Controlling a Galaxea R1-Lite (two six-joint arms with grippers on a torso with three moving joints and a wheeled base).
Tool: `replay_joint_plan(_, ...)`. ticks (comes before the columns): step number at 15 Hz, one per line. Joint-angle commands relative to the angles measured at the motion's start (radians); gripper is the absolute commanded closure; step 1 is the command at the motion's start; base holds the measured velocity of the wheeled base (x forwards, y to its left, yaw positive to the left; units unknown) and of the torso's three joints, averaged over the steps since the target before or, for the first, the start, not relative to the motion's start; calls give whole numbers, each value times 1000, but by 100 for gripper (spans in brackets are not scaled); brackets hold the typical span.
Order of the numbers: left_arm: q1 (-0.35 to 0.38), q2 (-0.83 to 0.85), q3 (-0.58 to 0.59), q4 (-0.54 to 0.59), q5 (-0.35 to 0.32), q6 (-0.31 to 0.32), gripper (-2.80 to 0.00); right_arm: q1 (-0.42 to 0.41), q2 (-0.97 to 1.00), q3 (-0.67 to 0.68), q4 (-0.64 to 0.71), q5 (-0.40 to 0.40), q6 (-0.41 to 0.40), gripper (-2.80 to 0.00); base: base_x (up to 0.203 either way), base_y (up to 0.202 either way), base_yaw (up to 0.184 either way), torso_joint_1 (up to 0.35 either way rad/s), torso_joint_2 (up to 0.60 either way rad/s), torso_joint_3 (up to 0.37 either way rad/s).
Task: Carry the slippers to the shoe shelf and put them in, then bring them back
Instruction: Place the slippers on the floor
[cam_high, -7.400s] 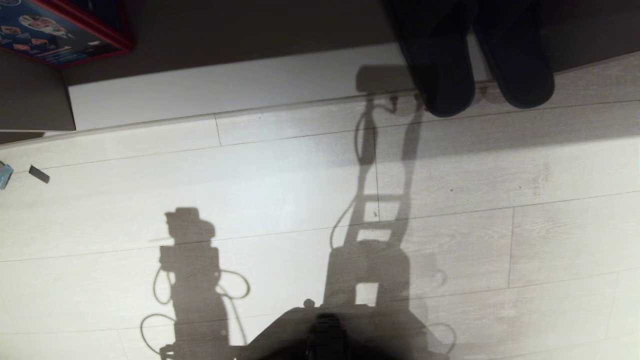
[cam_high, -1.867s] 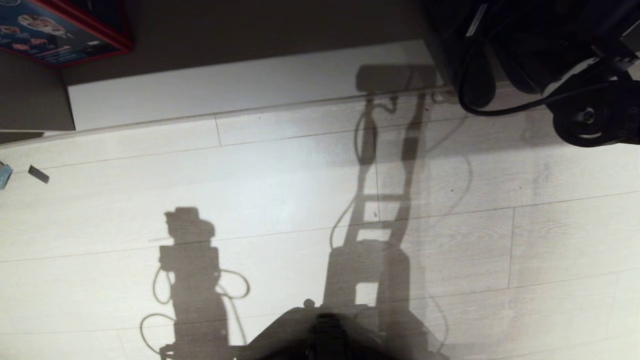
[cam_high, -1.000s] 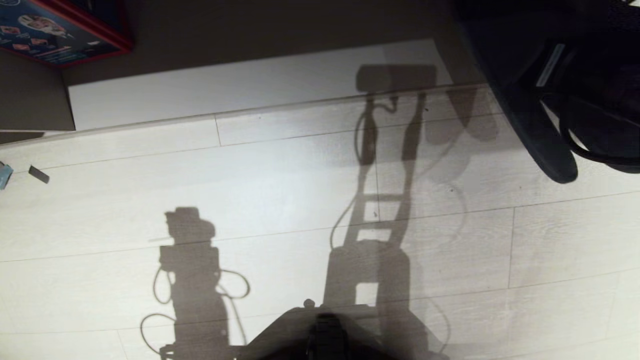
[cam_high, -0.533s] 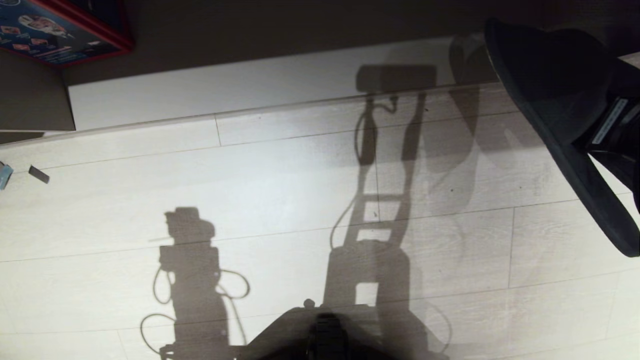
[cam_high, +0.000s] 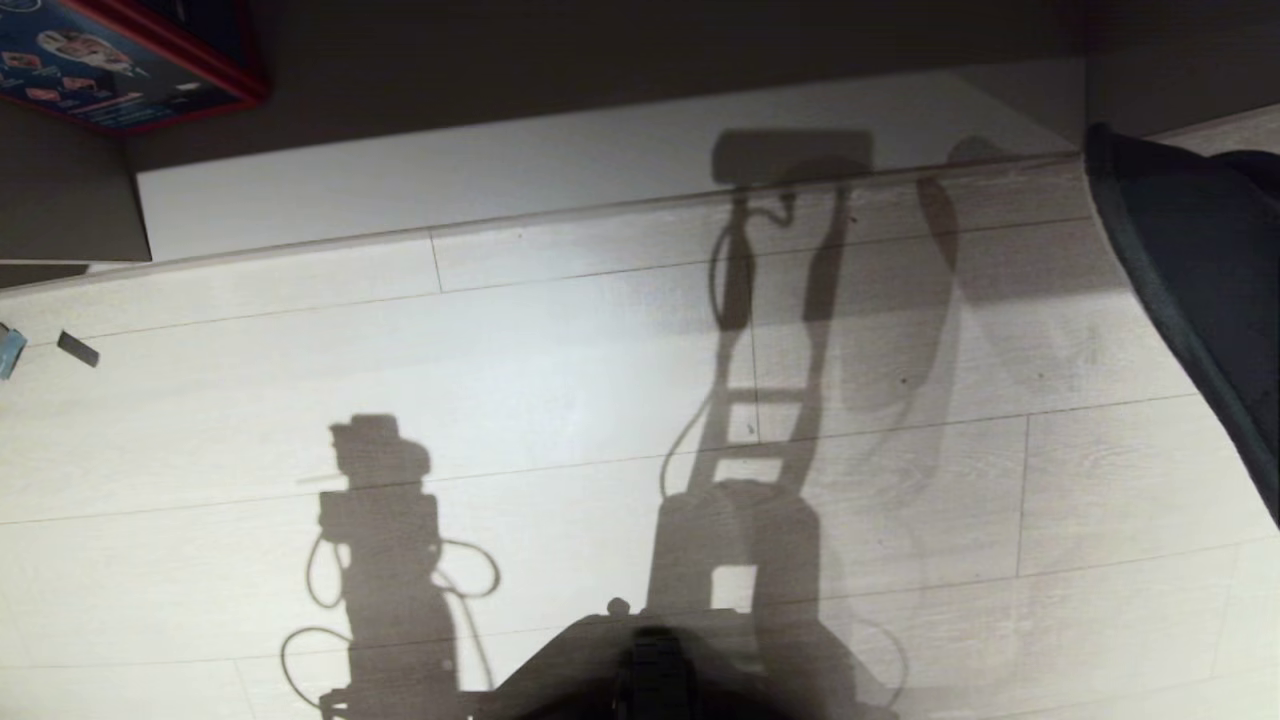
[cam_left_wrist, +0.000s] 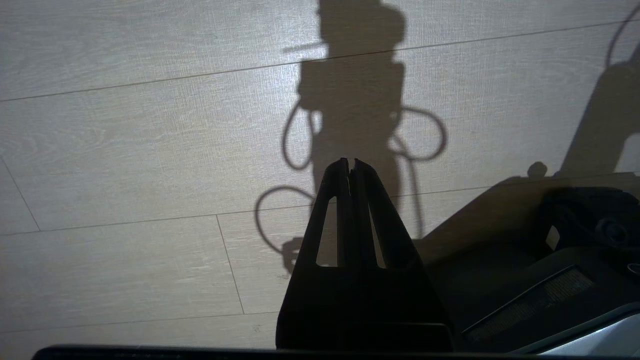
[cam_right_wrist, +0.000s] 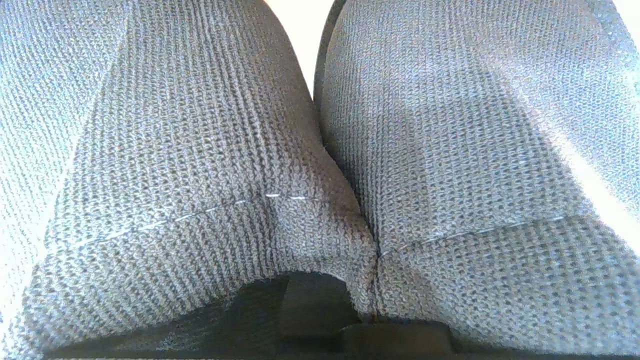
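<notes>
The dark grey slippers (cam_high: 1190, 290) hang at the right edge of the head view, above the pale floor and clear of the shoe shelf (cam_high: 600, 170), whose pale base board lies empty at the back. In the right wrist view the two knitted bands, one slipper (cam_right_wrist: 190, 150) and the other slipper (cam_right_wrist: 450, 125), are pressed side by side. My right gripper (cam_right_wrist: 345, 320) is shut on them where they meet, its fingers mostly hidden under the fabric. My left gripper (cam_left_wrist: 351, 165) is shut and empty, parked over the floor beside my base.
A blue box with a red edge (cam_high: 110, 60) sits in the far left corner. A small dark scrap (cam_high: 77, 348) lies on the floor at the left. My base (cam_high: 650, 670) shows at the near edge. Shadows of both arms fall across the planks.
The slippers have left the shelf's base board and swung right and nearer, now mostly past the right edge of the head view. The right arm has gone out of that view.
</notes>
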Motion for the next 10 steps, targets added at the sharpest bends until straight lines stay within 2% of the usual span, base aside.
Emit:
replay_joint_plan(1, 0, 0, 0, 0, 0, 0, 0, -22, -139, 53, 9, 16, 0, 0, 0, 0, 0, 0, 0, 0)
replay_joint_plan(4, 0, 0, 0, 0, 0, 0, 0, -132, -303, 132, 23, 146, -12, 0, 0, 0, 0, 0, 0, 0)
replay_joint_plan(10, 1, 0, 0, 0, 0, 0, 0, -280, -597, 321, 31, 235, -36, 0, 0, 0, 0, 0, 0, 0)
